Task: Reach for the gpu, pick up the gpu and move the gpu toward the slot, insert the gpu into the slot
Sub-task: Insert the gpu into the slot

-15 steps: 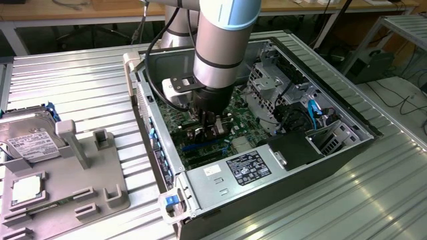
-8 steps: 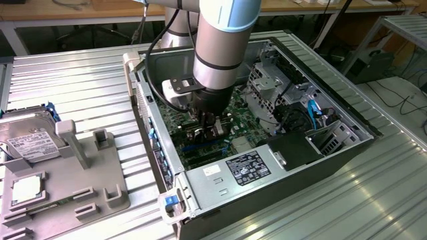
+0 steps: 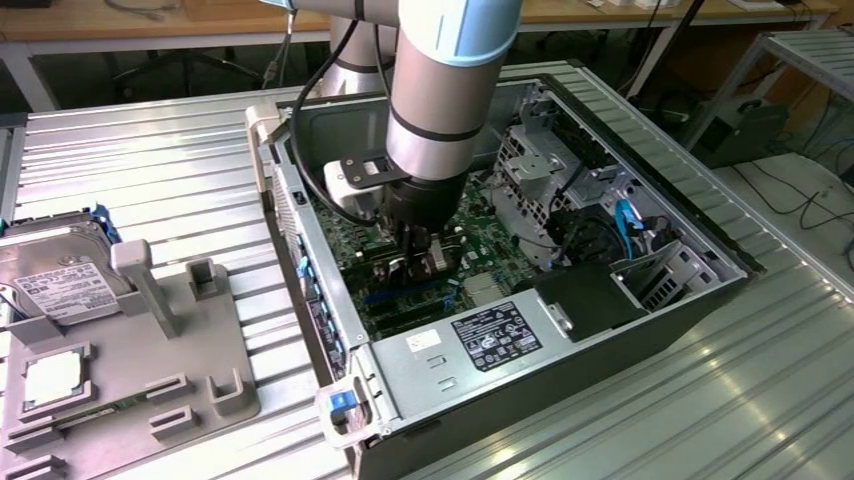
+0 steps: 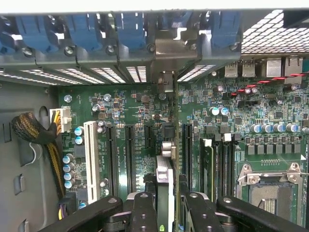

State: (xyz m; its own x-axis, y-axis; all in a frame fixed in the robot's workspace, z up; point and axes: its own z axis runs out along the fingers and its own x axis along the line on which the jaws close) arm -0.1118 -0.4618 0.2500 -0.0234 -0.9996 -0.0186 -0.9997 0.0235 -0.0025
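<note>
Inside computer case [image 3: 694,300], end effector [image 4: 166,203] grips edge-on gpu [image 4: 164,179], slot hidden.

Gripper [image 3: 416,262] deep inside case [image 3: 694,262]; drive cage [image 3: 541,165] close beside arm, power supply [image 3: 494,340] walls near end.

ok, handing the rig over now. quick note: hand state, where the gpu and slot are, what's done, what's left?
Hand: shut on the gpu, held on edge, inside the open PC case.
Gpu: over the motherboard, its silver bracket toward the rear expansion openings.
Slot: not identifiable beneath the card; the card hangs among the long sockets.
Done: reach, pickup, carry into the case.
Left: seating. Cannot tell whether the card's edge has entered a socket.
</note>
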